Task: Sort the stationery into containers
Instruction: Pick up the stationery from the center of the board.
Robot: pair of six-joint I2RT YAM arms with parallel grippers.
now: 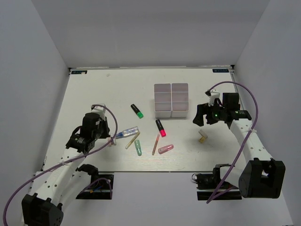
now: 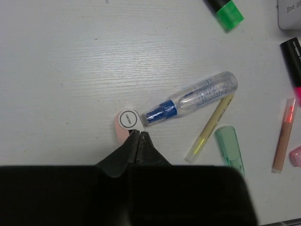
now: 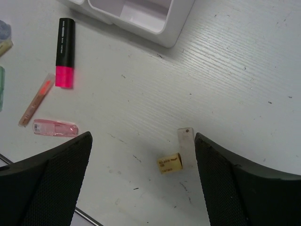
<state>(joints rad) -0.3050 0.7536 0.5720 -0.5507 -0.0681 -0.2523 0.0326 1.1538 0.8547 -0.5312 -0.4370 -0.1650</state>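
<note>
The stationery lies in front of the white containers (image 1: 171, 100): a green-capped marker (image 1: 137, 111), a pink-capped marker (image 1: 161, 127), a clear blue-capped tube (image 1: 128, 132), a yellow stick (image 1: 132, 140), a green tube (image 1: 138, 148), an orange stick (image 1: 155, 144) and a pink tube (image 1: 165, 149). My left gripper (image 2: 139, 134) is shut, its tips at the edge of a small pink piece with a round white label (image 2: 126, 123). My right gripper (image 3: 143, 137) stands wide open above a beige block (image 3: 170, 163), which lies nearer the right finger (image 3: 235, 174).
A pale flat strip (image 3: 185, 145) lies against the beige block. The table's front edge (image 1: 155, 171) runs just behind the arm bases. White walls close in the table at the left, back and right.
</note>
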